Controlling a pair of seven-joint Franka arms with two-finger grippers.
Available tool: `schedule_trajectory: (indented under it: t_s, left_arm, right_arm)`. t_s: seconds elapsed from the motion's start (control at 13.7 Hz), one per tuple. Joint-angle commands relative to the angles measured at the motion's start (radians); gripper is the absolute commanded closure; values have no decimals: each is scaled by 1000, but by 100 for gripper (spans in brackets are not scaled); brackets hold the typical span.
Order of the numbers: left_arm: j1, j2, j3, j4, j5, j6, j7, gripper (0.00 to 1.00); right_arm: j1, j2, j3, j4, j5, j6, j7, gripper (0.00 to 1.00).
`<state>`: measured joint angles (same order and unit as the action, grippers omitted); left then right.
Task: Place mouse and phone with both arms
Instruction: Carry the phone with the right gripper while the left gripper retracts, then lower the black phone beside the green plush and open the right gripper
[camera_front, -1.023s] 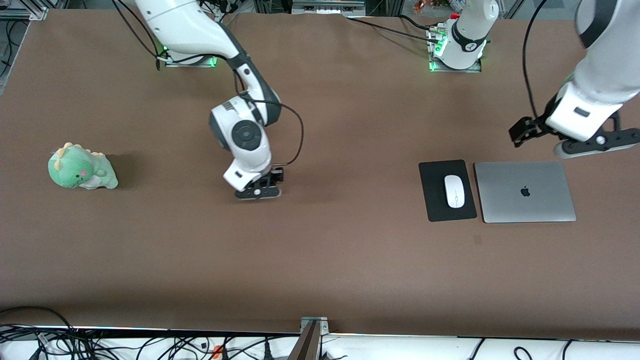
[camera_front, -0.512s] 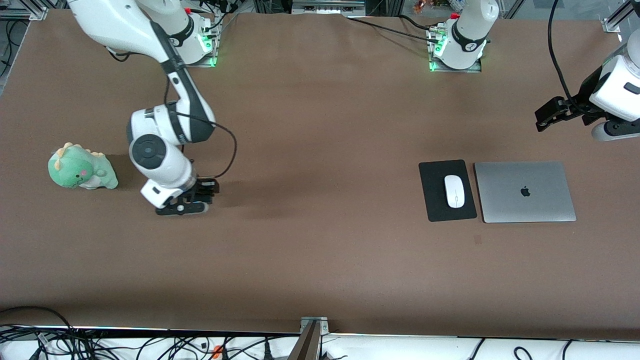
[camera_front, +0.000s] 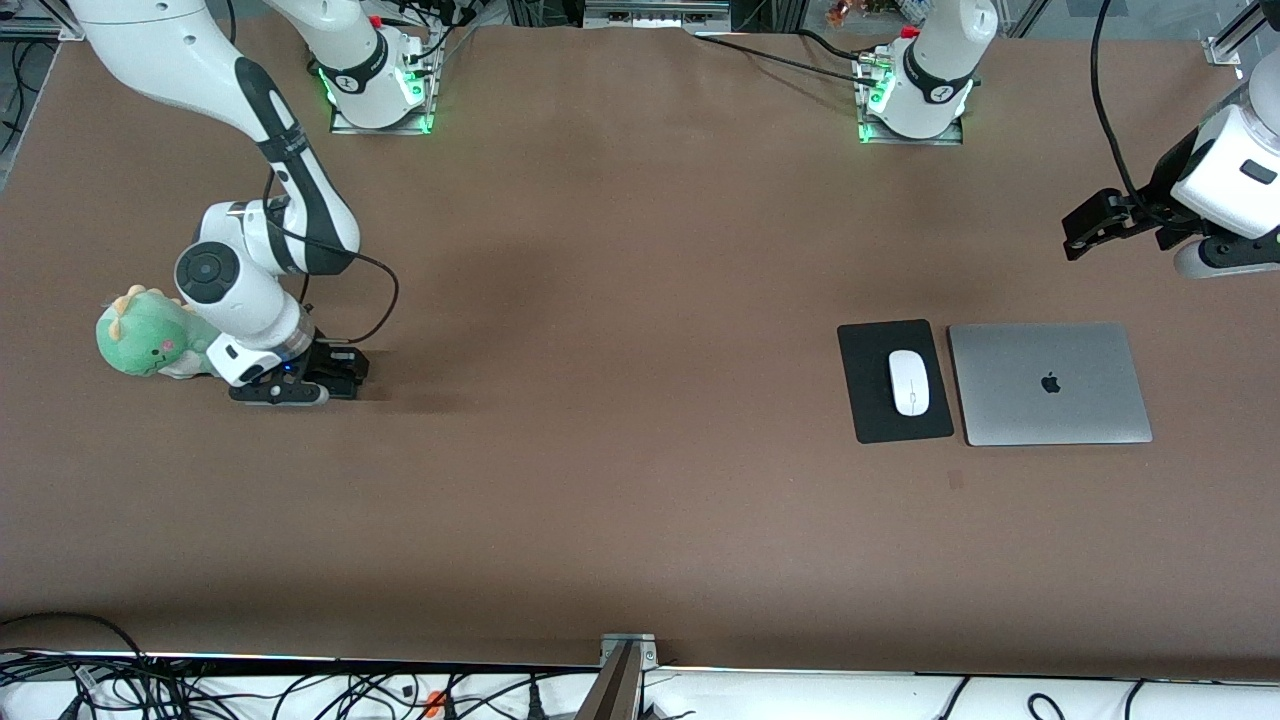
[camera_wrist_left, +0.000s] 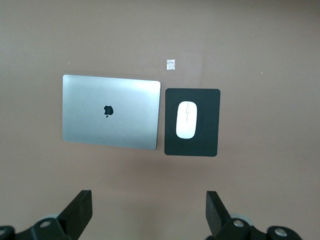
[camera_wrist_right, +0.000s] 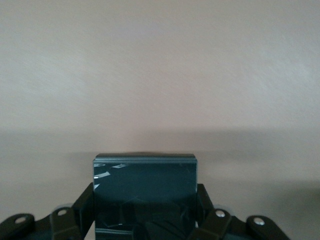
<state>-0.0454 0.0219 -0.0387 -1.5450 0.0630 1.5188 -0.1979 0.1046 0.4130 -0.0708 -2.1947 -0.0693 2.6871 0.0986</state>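
The white mouse (camera_front: 909, 382) lies on a black mouse pad (camera_front: 868, 400) beside a closed silver laptop (camera_front: 1050, 384), and the left wrist view shows the mouse (camera_wrist_left: 186, 120) too. My right gripper (camera_front: 278, 392) hangs low over the table next to a green plush dinosaur (camera_front: 150, 340). In the right wrist view the right gripper (camera_wrist_right: 145, 202) is shut on the black phone (camera_wrist_right: 145, 180), which stands out flat ahead of the fingers. The front view hides the phone under the hand. My left gripper (camera_front: 1225, 262) is up over bare table at the left arm's end, and the left gripper (camera_wrist_left: 148, 200) is open and holds nothing.
A small pale scrap (camera_wrist_left: 171, 64) lies on the brown table (camera_front: 640, 500), nearer to the front camera than the mouse pad. Cables run along the table's front edge. Both arm bases glow green at the table's back edge.
My right arm has swept from the middle of the table toward its own end, carrying the phone up to the plush dinosaur. The left arm drew away from the laptop toward the table's end.
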Motion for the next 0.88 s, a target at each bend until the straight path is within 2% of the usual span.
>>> schedule_trajectory:
  t_s: [0.0, 0.37, 0.51, 0.58, 0.66, 0.73, 0.8]
  left_arm:
    - [-4, 3, 10, 36, -40, -14, 55, 0]
    - [10, 9, 16, 82, -41, -13, 69, 0]
    - [12, 9, 17, 80, -41, -11, 71, 0]
    - [9, 18, 13, 80, -40, -11, 68, 0]
    - [0, 26, 10, 80, -31, -9, 52, 0]
    - [-2, 36, 10, 80, -25, -6, 52, 0]
    - [4, 41, 10, 79, -26, -8, 54, 0]
  right_arm:
    - [-86, -40, 19, -68, 14, 45, -57, 59]
    - [-131, 0, 19, -94, 14, 131, -74, 57]
    - [-131, 16, 19, -103, 13, 174, -94, 52]
    - [-134, 18, 19, -103, 13, 174, -108, 44]
    - [-134, 17, 19, -102, 13, 172, -112, 12]
    - [-134, 13, 19, -102, 13, 168, -112, 0]
    - [-132, 7, 19, -100, 13, 149, -112, 0]
